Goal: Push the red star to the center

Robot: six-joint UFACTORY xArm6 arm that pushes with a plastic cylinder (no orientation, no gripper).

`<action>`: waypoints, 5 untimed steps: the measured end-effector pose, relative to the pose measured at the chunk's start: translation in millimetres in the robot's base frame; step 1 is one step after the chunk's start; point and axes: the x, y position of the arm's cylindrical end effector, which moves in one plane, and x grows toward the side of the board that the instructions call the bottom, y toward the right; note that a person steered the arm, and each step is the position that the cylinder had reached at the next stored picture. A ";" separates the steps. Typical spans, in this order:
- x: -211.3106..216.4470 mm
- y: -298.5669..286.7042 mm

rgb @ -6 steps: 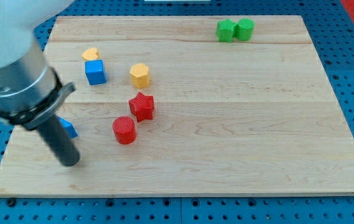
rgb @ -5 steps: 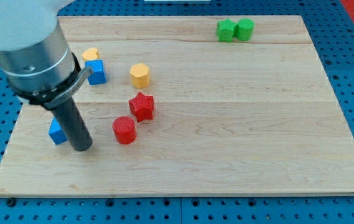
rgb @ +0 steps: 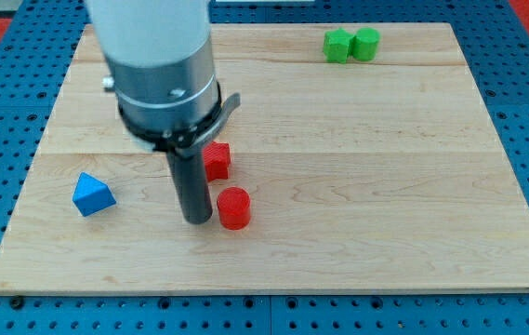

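Note:
The red star (rgb: 217, 159) lies left of the board's middle, partly hidden behind my rod. My tip (rgb: 197, 220) rests on the board just below and left of the star. A red cylinder (rgb: 234, 207) stands right beside the tip, on its right, touching or nearly touching it. The arm's grey body hides the board above the star.
A blue triangular block (rgb: 92, 194) lies at the view's left. Two green blocks (rgb: 338, 45) (rgb: 366, 43) sit side by side at the view's top right. The wooden board (rgb: 385, 186) lies on a blue pegboard. The yellow blocks and blue cube are hidden behind the arm.
My tip has swept right from beside the blue triangular block to the red cylinder. The cylinder has moved right and slightly down. The arm now covers the yellow blocks and blue cube.

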 end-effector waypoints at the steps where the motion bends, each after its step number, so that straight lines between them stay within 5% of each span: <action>1: -0.9 18.1; 2: -17.2 43.5; 3: -5.9 5.7; 5: -58.3 -34.9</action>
